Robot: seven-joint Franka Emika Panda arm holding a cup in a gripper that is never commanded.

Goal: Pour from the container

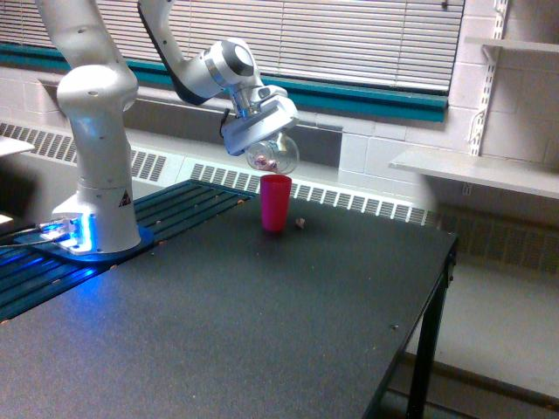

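One cup [272,153], clear plastic, was held clamped in the tool [258,128], tipped over just above a pink cup [275,202]. It was judged light, thin-walled, smooth and easily crushed; a hold round the body was judged best. Pinkish pieces were seen inside. The desk [262,323] was dark and matte, with one crumb [300,223] beside the pink cup; blinds [349,39], a radiator and a shelf [476,170] were noted behind.

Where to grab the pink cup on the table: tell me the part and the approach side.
Grip the pink cup around its upper side wall, coming in level from the exterior view's right. It stands upright, slightly tapered and open-topped, so the wall suits pinching. From above is probably blocked: the end effector holds the tilted clear container right over the rim.
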